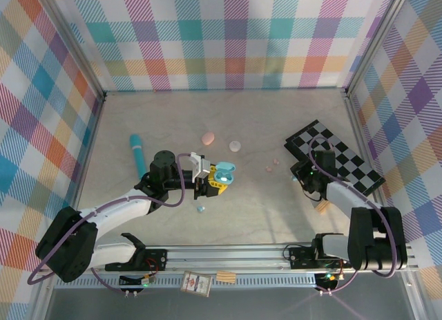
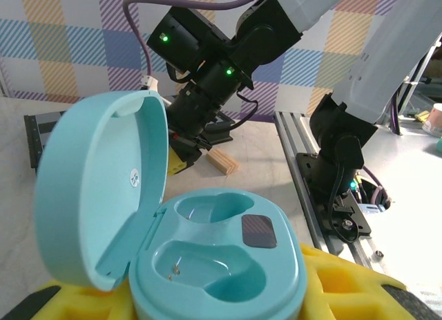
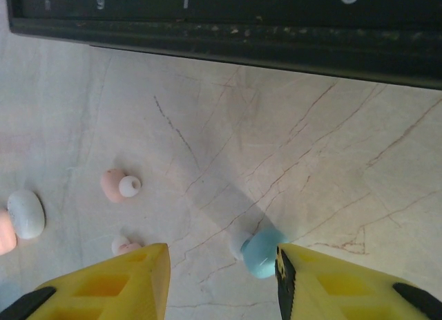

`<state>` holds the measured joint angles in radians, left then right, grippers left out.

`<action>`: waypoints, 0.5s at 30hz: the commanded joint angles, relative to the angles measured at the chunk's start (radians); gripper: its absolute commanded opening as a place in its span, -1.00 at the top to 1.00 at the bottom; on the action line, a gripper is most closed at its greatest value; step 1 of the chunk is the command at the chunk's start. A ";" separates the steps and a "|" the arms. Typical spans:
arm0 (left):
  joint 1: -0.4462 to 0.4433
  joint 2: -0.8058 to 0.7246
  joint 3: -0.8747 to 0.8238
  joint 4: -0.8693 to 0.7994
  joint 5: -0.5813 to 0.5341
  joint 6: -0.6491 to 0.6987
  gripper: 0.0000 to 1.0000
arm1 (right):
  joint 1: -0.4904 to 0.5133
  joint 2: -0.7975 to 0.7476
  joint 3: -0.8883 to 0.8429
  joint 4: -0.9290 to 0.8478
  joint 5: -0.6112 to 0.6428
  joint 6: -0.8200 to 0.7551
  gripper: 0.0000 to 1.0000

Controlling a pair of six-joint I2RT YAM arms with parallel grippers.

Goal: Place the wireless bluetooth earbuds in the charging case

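Clamping the open charging case (image 2: 228, 227) is the left pincer (image 1: 218, 180); right pincer (image 3: 221, 271) gapes over teal earbud (image 3: 262, 252).

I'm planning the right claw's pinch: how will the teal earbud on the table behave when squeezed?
The teal earbud looks tiny, rounded and glossy, so it may squirt sideways or roll on the smooth table. It is probably very light. Closing the open right claw gently while centred on it seems safest.

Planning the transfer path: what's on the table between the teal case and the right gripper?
Top view: two pale pink earbuds lie between the teal case and the right gripper; the rest of that stretch is bare.
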<state>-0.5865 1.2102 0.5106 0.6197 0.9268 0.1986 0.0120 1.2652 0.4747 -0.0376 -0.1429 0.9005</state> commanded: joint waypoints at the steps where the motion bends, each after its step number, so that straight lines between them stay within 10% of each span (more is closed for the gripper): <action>1: 0.007 -0.017 0.005 -0.002 0.034 0.016 0.35 | -0.008 0.029 -0.007 0.046 -0.027 0.009 0.10; 15: 0.007 -0.011 0.016 -0.021 0.038 0.023 0.35 | -0.008 0.091 0.001 0.061 -0.063 0.000 0.10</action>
<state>-0.5865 1.2102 0.5106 0.5972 0.9272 0.2024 0.0113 1.3411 0.4747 -0.0097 -0.1696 0.9016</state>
